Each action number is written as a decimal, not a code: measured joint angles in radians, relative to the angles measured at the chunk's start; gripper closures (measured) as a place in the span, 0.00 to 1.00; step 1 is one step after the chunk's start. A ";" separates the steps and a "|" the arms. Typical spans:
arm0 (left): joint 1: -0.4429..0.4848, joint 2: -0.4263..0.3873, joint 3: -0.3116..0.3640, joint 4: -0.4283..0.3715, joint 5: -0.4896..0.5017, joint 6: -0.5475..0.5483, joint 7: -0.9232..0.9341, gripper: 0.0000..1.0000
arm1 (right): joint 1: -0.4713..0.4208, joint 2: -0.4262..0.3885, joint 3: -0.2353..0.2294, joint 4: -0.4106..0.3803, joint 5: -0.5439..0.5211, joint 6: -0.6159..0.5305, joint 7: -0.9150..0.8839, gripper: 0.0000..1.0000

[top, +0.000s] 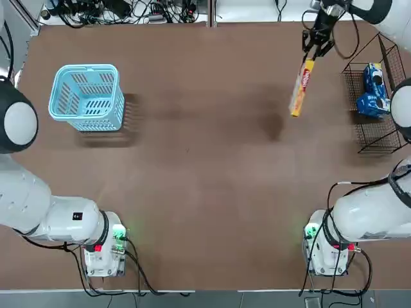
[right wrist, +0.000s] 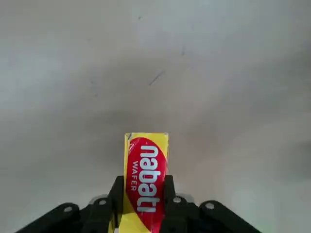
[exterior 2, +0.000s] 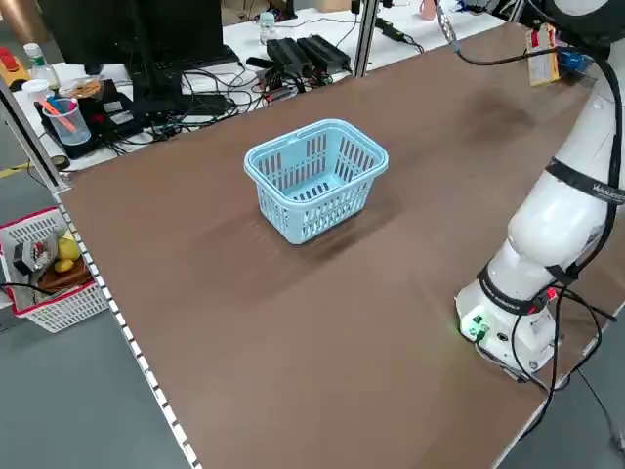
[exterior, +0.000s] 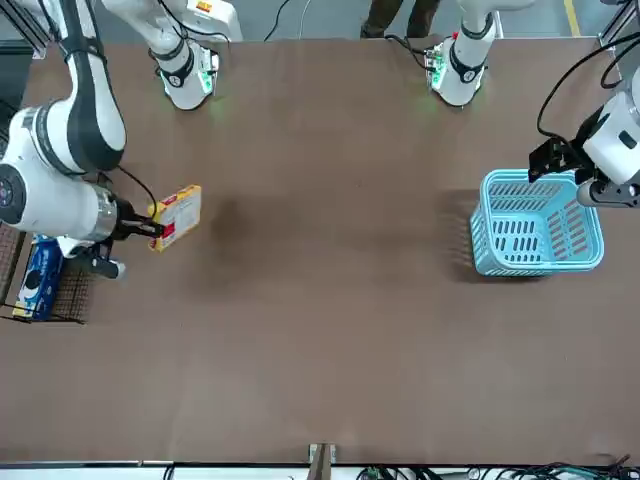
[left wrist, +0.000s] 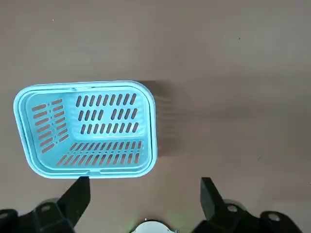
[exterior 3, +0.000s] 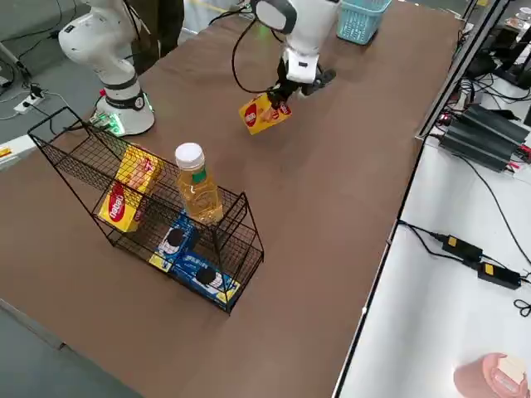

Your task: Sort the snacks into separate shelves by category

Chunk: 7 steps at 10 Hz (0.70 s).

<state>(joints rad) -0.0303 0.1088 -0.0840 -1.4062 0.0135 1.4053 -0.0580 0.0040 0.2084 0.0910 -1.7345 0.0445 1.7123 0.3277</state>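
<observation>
basket (left wrist: 87, 131): light blue, slotted | wafer box (right wrist: 146, 184): yellow, red oval | tabletop (top: 192, 192): brown, seemingly plain

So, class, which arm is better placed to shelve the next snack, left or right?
The right, I'd say: its fingers already grip the yellow-and-red wafer box, near the black wire rack. The left's open fingers hang by the light-blue plastic basket.

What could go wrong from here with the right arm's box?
The yellow wafer box is pinched by the right gripper above the table, so it might slip and drop. The bottle standing in the wire rack could get knocked if the arm comes in low. The blue packs share that rack, so a careless placement may mix categories.
</observation>
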 joint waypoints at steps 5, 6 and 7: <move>0.000 0.000 0.000 0.000 0.000 0.000 0.000 0.00 | 0.074 0.001 0.009 0.105 -0.407 -0.095 -0.084 0.64; 0.000 0.000 0.000 0.000 0.000 0.000 0.000 0.00 | 0.082 0.001 0.010 0.122 -0.480 -0.109 -0.134 0.64; 0.000 0.000 0.000 0.000 0.000 0.000 0.000 0.00 | 0.085 0.000 0.010 0.140 -0.544 -0.121 -0.196 0.64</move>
<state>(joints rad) -0.0303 0.1088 -0.0843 -1.4061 0.0135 1.4053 -0.0580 0.0892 0.2088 0.1008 -1.5948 -0.4990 1.5917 0.1321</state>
